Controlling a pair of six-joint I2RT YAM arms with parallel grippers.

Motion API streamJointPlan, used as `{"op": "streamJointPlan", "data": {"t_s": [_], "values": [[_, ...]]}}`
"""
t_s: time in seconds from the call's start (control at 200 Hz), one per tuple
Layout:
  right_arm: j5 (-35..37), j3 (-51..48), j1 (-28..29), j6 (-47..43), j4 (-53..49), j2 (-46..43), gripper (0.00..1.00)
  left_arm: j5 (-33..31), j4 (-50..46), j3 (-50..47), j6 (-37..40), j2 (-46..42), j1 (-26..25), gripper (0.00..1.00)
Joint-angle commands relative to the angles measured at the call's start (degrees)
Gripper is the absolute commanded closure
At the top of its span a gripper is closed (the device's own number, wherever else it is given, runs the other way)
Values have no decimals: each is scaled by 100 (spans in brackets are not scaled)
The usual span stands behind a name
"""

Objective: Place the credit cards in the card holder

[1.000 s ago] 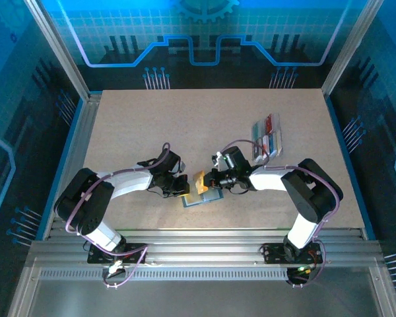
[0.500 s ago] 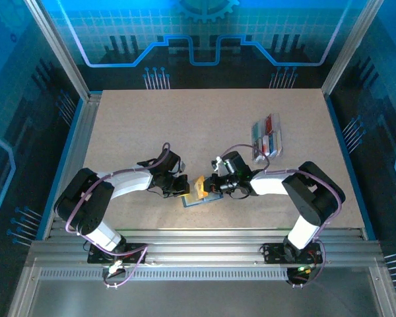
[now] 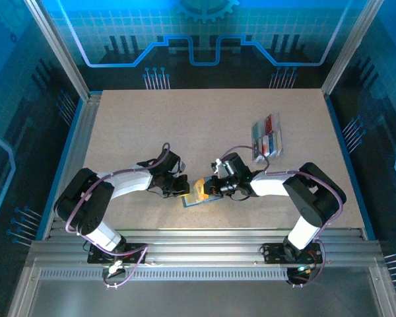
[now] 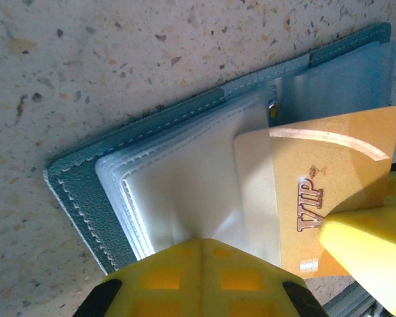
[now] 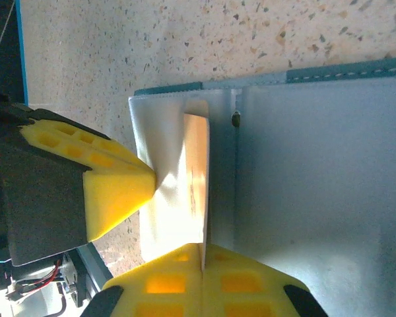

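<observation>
Pinching the trailing end of the gold card [image 5: 197, 165], your right gripper [image 5: 201, 259] has its yellow foam fingers shut flat on it. The card stands edge-on to that wrist camera. Its leading end looks to be just inside the mouth of a clear sleeve [image 5: 165, 198]. Opposite, your left gripper [image 4: 199, 254] is closed on the edge of the stacked sleeves, which pins the card holder [image 4: 86, 191] open on the table [image 4: 86, 66].

To seat the card well, lay it down until it runs parallel with the sleeve. Then push straight away from the spine, not at an angle, so a corner does not catch the seam. Hold the left pinch firm, because the pocket probably closes if you let go. Release the card only once most of it is covered.

The card is stiff and glossy, with rounded corners and raised "VIP" lettering, so it should slide easily. The sleeves are thin, frosted and floppy, and they will likely buckle under a skewed push. The holder's cover is slate-blue and leather-like, with pale stitching along its rim. It lies flat on the speckled, matte tabletop.

The remaining credit cards [image 3: 266, 135] sit in a clear tray [image 3: 259, 125], well apart toward the far right.
</observation>
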Motion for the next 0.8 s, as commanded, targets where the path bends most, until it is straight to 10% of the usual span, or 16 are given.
{"op": "streamJointPlan", "data": {"t_s": [0.0,0.555,0.795], "values": [[58,-180,142,-163,-636,83,100,-293,-358,-245,53,128,-13,98],[75,327,447,-261,-758,498,97,-276,-351,-280,46,93,-12,98],[387,572,463,-585,-1507,228,66,-304,-355,-333,63,32,-3,98]]}}
